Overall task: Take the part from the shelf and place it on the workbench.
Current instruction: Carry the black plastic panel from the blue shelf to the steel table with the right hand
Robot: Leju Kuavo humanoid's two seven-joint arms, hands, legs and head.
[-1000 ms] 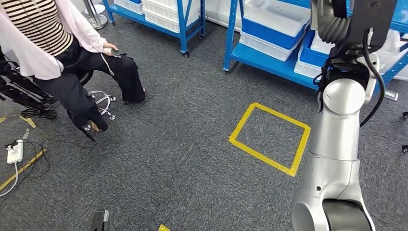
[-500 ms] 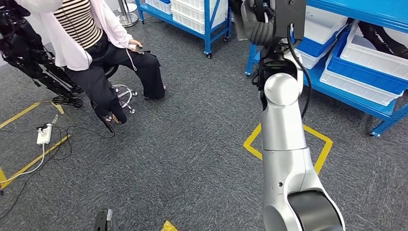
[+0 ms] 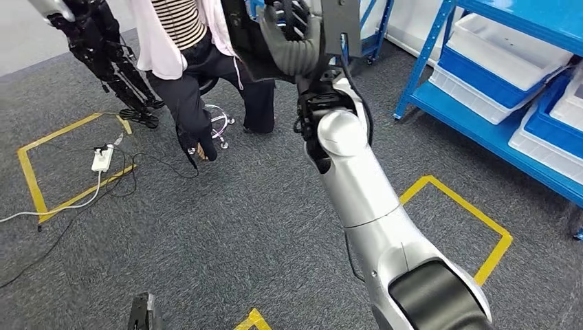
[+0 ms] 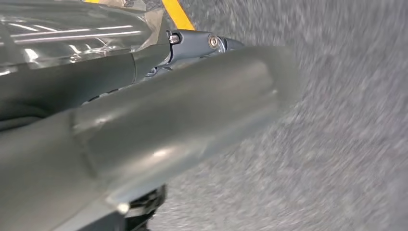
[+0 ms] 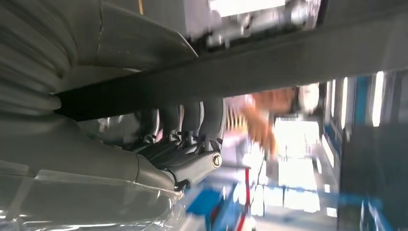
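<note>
Head view
Right arm (image 3: 357, 185): one silver arm, raised from lower right up to the top centre.
Right hand (image 3: 292, 31): at the top edge, fingers curled around a dark flat part (image 3: 337, 27); the hand grips it, held up in the air.
Part: one, dark grey, flat-sided, in the right hand, in front of the person; well apart from the shelf.
Person (image 3: 199, 62): one, seated on a stool, striped top, pale jacket, dark trousers.
Shelf (image 3: 495, 89): blue rack at right, with two stacks of bins visible, blue and white.
Second rack (image 3: 375, 31): one more blue frame, behind the hand.
Floor tape: two yellow squares, one at left (image 3: 31, 175), one at right (image 3: 481, 220); a third yellow corner (image 3: 253, 320) at the bottom edge.
Power strip (image 3: 103, 158): one, white, by the left square, cable trailing off.

Left wrist view
Left hand (image 4: 144, 125): grey thumb close to the lens, blurred; cannot tell how far open, nothing seen in it.
Floor: grey carpet, one yellow tape strip (image 4: 178, 14).

Right wrist view
Right hand (image 5: 183, 144): dark fingers wrapped over a dark bar, the part (image 5: 269, 67).
Background: blurred blue and white shapes.
</note>
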